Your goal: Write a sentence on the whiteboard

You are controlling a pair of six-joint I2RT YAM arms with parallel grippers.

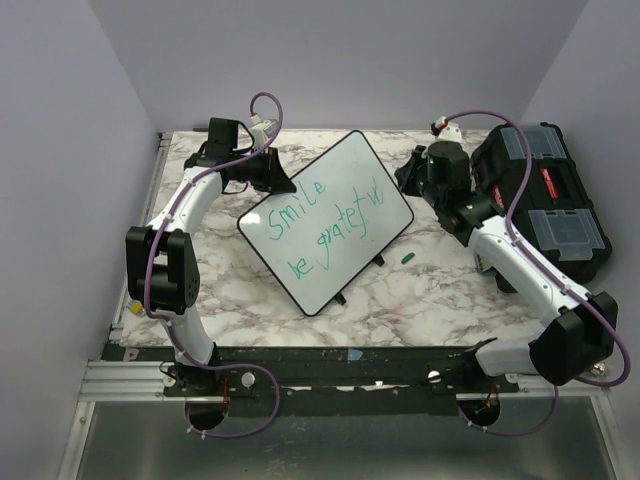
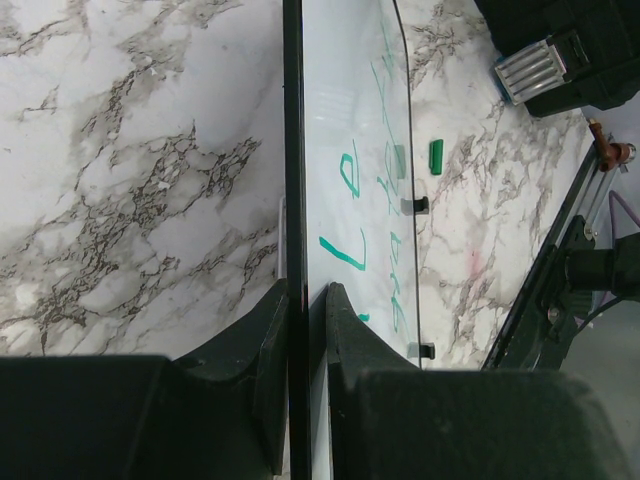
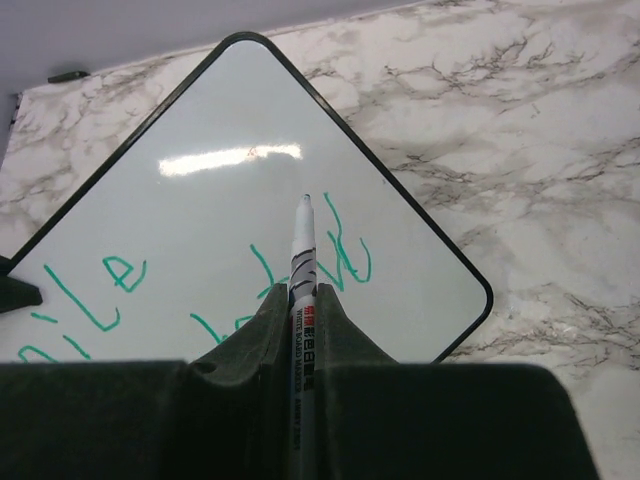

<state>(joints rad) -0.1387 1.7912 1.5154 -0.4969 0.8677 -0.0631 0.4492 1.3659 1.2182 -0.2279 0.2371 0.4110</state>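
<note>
While our left claw (image 2: pixel 305 298) pinched the whiteboard (image 1: pixel 345 165) by its edge, our right claw (image 3: pixel 301 302) gripped the marker (image 3: pixel 302 245).
We held it mid-table (image 1: pixel 430 290) so it would not slide, marker tip near the end of the green sentence (image 1: pixel 332 218).

Your surface (image 1: pixel 420 290) is a white marble-pattern slab with grey veining. The whiteboard (image 1: pixel 350 165) sits corner-on around its middle, with the sentence (image 1: pixel 335 215) in green facing up. Small black feet show along the board's side toward the right edge, but you can't tell whether it lies fully flat. Just beside that side, a small green cap (image 1: pixel 407 257) lies on the bare surface, apart from the board. A black toolbox (image 1: pixel 545 200) stands along the right edge, toward the far right corner.
</note>
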